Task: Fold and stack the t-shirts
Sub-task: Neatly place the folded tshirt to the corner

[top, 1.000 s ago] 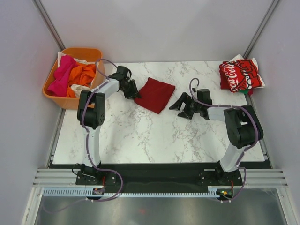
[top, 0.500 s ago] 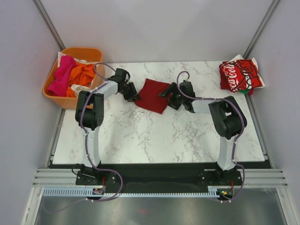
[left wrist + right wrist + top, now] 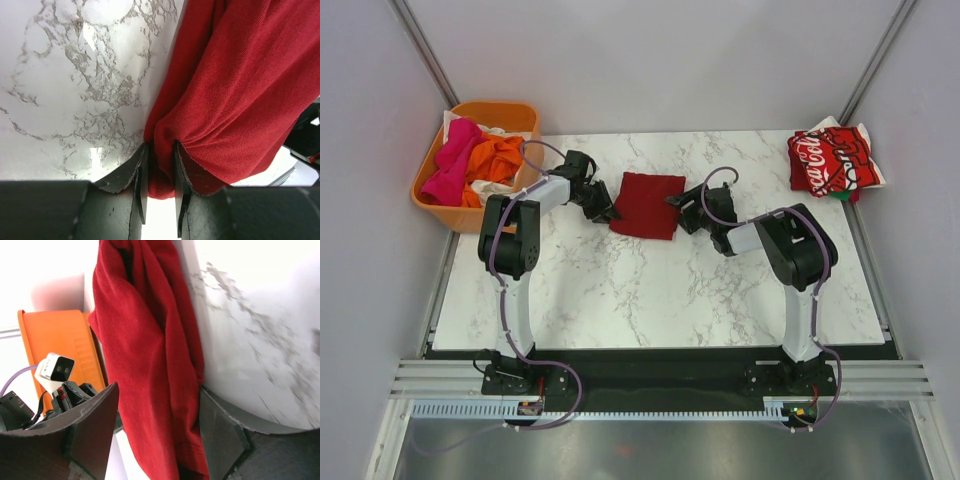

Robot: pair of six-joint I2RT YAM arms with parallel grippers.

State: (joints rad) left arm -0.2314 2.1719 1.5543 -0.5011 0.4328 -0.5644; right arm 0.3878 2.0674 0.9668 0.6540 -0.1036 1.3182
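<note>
My right gripper (image 3: 157,402) has swung in, spread astride the dark-red t-shirt (image 3: 646,204), apparently not gripping yet. My left gripper (image 3: 159,150) pinches the opposite edge, but is about to let go as the right one closes.

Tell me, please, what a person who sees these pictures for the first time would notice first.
The dark-red t-shirt, folded in the middle of the marble table, draws the eye: the left hand pinches its left edge and the right hand is open around its right edge. Next come the Coca-Cola t-shirt at the far right corner and the orange tub of pink and orange cloth at the far left.
</note>
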